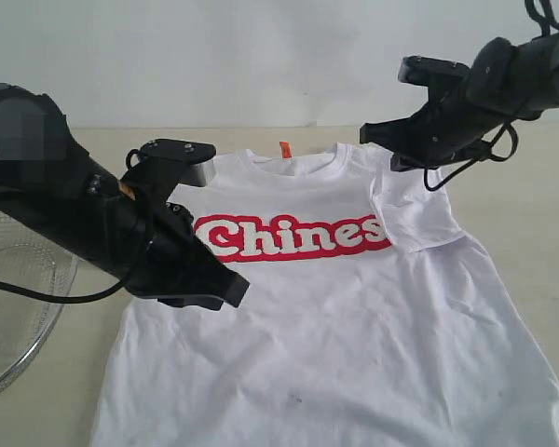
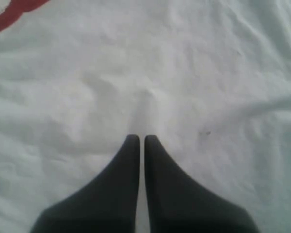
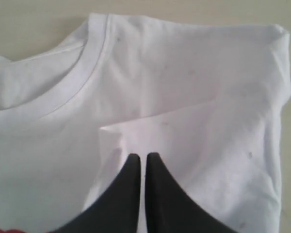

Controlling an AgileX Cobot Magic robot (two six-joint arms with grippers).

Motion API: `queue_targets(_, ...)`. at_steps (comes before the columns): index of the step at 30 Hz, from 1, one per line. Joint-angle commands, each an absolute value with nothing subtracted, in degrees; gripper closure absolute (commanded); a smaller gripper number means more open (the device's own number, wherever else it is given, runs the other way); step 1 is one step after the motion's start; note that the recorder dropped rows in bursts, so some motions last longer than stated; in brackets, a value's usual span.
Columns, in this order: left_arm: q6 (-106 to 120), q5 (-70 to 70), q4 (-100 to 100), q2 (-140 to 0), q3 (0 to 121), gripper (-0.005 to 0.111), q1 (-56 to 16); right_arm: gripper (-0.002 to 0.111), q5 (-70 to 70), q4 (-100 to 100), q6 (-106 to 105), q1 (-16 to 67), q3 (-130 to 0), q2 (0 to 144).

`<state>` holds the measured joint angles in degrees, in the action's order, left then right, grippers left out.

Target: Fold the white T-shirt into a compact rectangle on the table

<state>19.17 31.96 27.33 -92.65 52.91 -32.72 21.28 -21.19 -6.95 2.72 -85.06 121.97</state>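
T-shirt (image 1: pixel 354 326) flat on table (image 1: pixel 522 186) — basket (image 1: pixel 19 307) left of it

A plain white wall (image 1: pixel 214 56) stands behind, evenly lit; a wire-mesh basket (image 1: pixel 19 326) sits left.

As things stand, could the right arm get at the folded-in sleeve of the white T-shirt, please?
Probably yes: the right gripper is right by the folded sleeve of the white T-shirt with nothing between them, though its jaws are shut.
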Motion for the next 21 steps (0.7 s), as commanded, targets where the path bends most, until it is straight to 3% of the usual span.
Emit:
queue_targets(1,19.79,31.08,28.03,-92.61,52.6,0.102,-32.6,0.108,19.9,-21.25,-6.97,2.42,-85.37,124.19)
queue_targets(15,20.21,30.23,28.03,-92.61,52.6,0.102,-32.6,0.108,18.08,-25.61,-7.44,8.63,-85.37,125.87)
queue_targets(21,20.21,30.23,28.03,-92.61,52.6,0.102,-32.6,0.108,18.86,-24.86,-7.97,7.21,-85.37,125.12)
